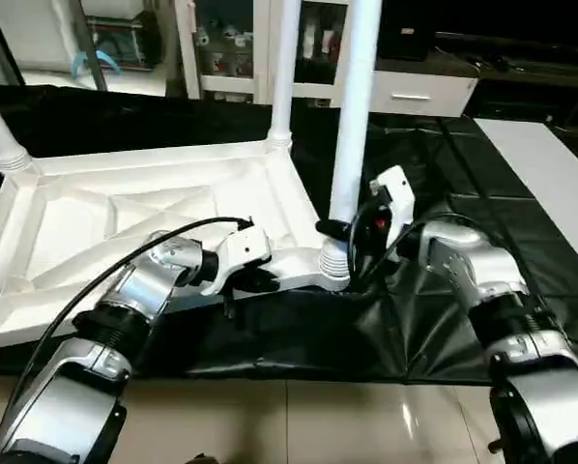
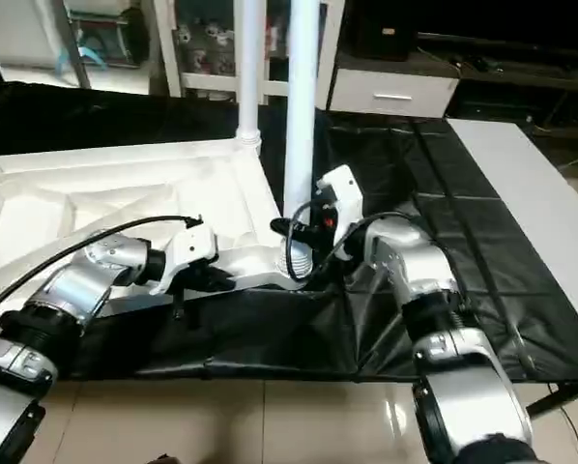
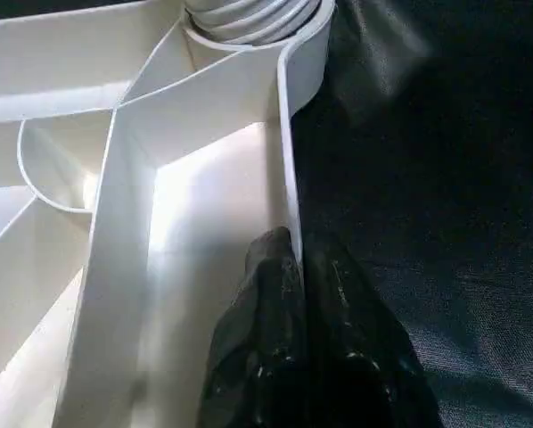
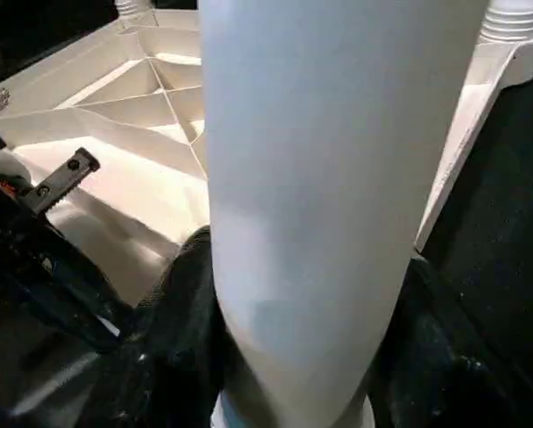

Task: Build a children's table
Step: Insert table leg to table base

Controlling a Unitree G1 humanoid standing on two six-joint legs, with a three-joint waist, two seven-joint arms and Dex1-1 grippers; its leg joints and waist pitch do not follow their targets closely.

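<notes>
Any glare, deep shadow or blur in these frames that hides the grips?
Left wrist view: bright glare on the tabletop beside the left gripper, whose dark fingers clamp its rim. Right wrist view: the leg looms close and soft; the right gripper is in shadow around it. Left eye view: floor reflections, grips readable.

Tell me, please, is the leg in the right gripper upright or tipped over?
Upright. The leg rises straight from the corner socket of the upside-down top, with the right gripper closed around its base.

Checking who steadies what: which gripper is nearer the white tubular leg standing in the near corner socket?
Right. The right gripper grips that white tubular leg just above its socket; the left gripper pinches the white plastic tabletop's rim beside it.
</notes>
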